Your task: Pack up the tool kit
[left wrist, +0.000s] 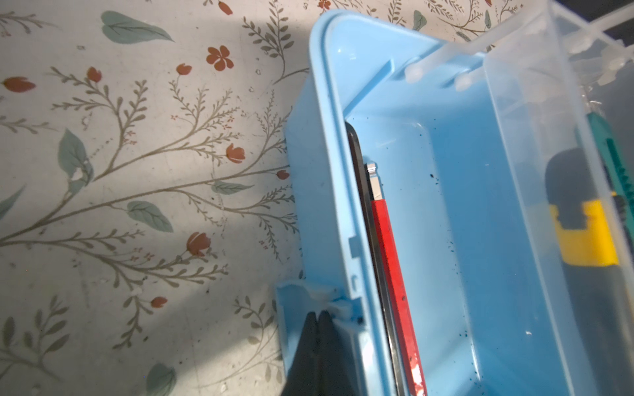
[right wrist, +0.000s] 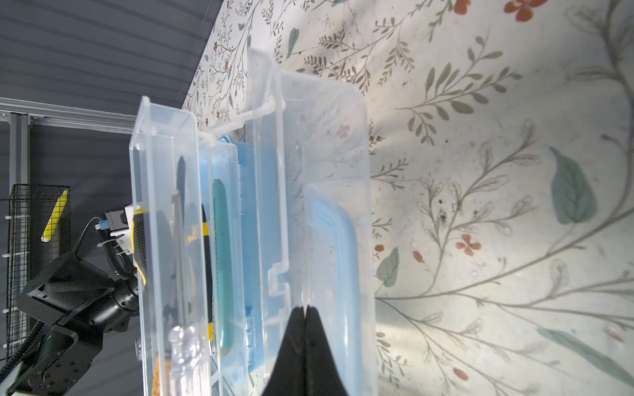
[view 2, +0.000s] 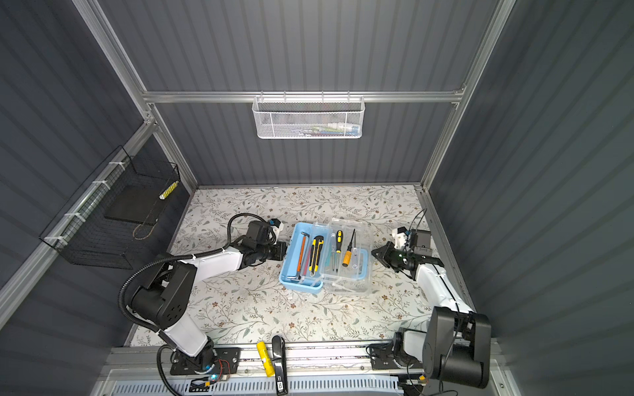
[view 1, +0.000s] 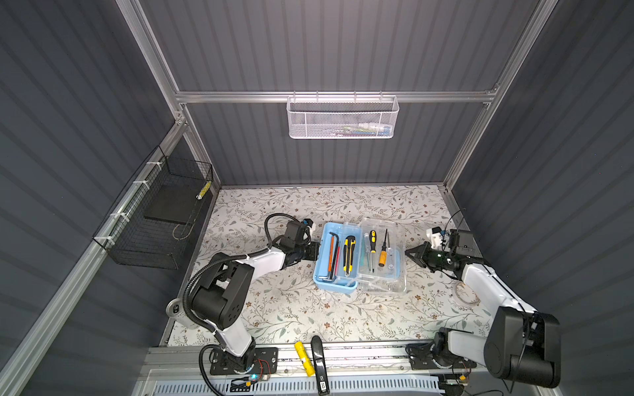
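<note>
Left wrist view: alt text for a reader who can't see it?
The black left gripper, shut, sits at the latch tab of an open light-blue plastic case. Inside, a black hex key and a red-sleeved hex key lie along that wall; a yellow-and-black knife shows through a clear plastic tray. All on a floral table cover.

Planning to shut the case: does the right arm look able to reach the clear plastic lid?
Probably yes: the shut right end effector sits at the outer edge of the clear plastic lid, nothing between them.
</note>
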Robot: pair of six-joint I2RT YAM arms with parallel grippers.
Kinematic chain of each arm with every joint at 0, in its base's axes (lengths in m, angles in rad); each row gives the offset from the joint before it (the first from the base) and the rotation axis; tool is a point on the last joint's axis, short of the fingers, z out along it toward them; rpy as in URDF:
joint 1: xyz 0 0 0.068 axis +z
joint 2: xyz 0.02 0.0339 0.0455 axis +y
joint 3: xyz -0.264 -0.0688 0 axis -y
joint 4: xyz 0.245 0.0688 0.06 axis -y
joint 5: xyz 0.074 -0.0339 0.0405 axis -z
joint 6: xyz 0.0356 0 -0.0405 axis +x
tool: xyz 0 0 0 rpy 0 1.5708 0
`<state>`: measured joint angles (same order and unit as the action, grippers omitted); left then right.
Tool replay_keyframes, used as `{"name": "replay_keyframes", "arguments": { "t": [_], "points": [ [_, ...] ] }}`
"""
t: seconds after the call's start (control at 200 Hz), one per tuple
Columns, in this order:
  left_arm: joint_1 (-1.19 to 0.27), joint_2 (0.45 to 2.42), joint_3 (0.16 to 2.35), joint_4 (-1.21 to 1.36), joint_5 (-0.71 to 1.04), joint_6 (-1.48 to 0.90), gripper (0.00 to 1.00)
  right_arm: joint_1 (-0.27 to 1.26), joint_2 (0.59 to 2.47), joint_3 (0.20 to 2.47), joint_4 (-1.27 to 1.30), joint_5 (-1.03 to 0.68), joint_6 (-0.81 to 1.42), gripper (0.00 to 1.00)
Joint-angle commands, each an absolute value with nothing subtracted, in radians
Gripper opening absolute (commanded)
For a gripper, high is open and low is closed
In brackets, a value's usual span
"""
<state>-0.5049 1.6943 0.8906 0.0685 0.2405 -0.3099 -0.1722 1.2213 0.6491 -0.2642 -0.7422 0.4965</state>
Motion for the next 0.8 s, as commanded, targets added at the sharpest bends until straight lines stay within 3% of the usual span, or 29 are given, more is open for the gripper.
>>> {"name": "replay_keyframes", "arguments": {
  "t": [0.0,0.796],
  "points": [
    [-0.524,1.665,0.889,0.097,0.313,-0.313,0.0,-0.154,1.186,0.678,-0.333,-0.827,0.483,0.0],
    [-0.525,1.621,0.852,0.114,0.304,-0.319,0.0,-0.122,1.134,0.712,-0.415,-0.746,0.498,0.0]
  ]
}}
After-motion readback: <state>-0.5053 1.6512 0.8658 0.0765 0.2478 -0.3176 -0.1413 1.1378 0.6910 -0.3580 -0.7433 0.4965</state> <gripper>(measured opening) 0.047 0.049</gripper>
